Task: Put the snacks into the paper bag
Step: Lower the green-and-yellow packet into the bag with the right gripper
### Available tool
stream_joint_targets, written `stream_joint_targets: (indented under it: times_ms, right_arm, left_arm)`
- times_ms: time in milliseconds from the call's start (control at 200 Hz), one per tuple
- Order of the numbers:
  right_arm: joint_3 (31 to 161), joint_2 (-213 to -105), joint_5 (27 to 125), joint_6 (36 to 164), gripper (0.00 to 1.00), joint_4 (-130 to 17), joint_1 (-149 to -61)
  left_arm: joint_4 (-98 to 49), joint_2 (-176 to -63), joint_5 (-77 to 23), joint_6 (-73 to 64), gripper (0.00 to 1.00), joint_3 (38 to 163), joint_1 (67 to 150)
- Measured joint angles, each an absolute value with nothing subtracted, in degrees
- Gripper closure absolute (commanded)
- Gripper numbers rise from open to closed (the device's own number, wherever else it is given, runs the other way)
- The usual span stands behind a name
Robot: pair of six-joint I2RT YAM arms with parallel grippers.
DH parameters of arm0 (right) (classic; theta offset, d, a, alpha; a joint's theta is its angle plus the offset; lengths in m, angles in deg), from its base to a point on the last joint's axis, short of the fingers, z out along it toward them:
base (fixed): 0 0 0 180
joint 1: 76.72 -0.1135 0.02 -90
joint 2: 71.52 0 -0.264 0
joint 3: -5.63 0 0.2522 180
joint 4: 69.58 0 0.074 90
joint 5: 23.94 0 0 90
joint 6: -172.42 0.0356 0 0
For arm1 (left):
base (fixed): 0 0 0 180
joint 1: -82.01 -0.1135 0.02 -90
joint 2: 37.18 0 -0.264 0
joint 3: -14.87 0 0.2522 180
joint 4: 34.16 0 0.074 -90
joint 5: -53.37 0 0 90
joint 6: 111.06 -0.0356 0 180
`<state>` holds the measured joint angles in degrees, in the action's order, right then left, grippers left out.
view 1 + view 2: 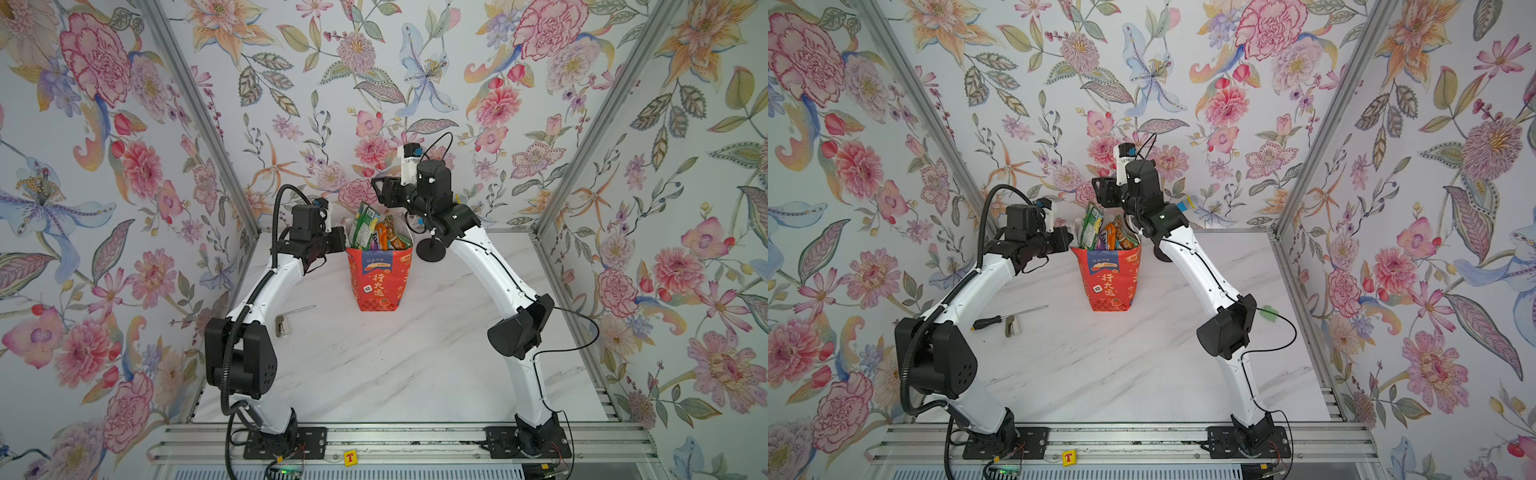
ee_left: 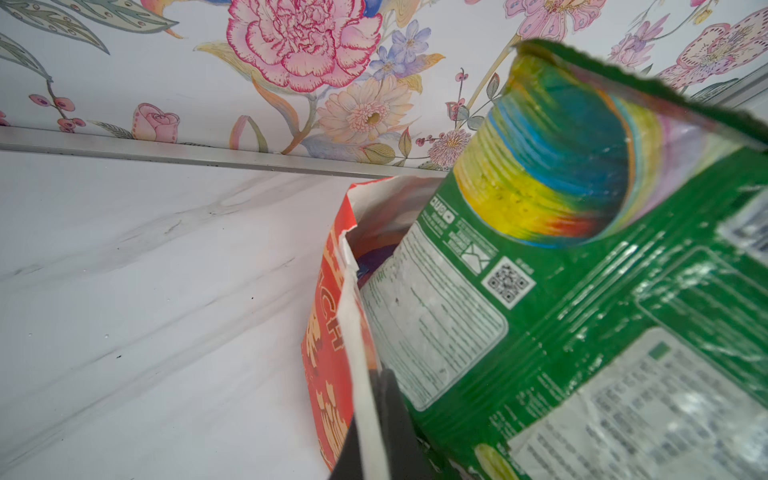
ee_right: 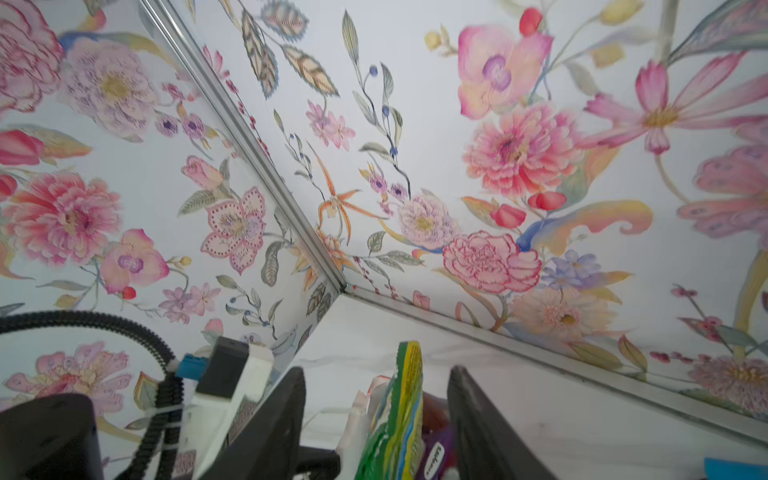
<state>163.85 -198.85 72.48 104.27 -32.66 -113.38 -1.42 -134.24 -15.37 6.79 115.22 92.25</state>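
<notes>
The red-orange paper bag (image 1: 380,282) (image 1: 1106,282) stands upright at the back middle of the marble table. Several snacks stick out of its top, the tallest a green packet (image 1: 363,224) (image 1: 1091,224) (image 2: 582,291) beside orange ones (image 1: 385,235). My left gripper (image 1: 343,241) (image 1: 1069,239) (image 2: 374,436) is shut on the bag's white-lined rim (image 2: 357,332). Above the bag my right gripper (image 1: 380,191) (image 1: 1100,191) (image 3: 376,370) is open. Its fingers (image 3: 282,415) are above and to the right of the green packet's top edge (image 3: 401,407) without touching it. A purple packet (image 3: 436,453) shows below.
A screwdriver (image 1: 988,322) and a small metal piece (image 1: 282,326) (image 1: 1010,326) lie left of the bag. A black round stand (image 1: 431,251) sits just right of it. A small green lump (image 1: 1268,312) lies behind my right elbow. Walls close in at the back and both sides.
</notes>
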Motion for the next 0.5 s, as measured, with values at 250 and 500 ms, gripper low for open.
stream_joint_targets:
  times_ms: [250, 500]
  right_arm:
    - [163.81, -202.47, 76.87, 103.94, 0.44, -22.82, -112.95]
    - [163.81, -202.47, 78.73, 102.61, 0.96, -20.81, -112.75]
  left_arm:
    - [-1.51, -134.24, -14.89, 6.84, 1.00, 115.22, 92.18]
    - [-1.62, -134.24, -14.45, 7.34, 1.00, 115.22, 92.14]
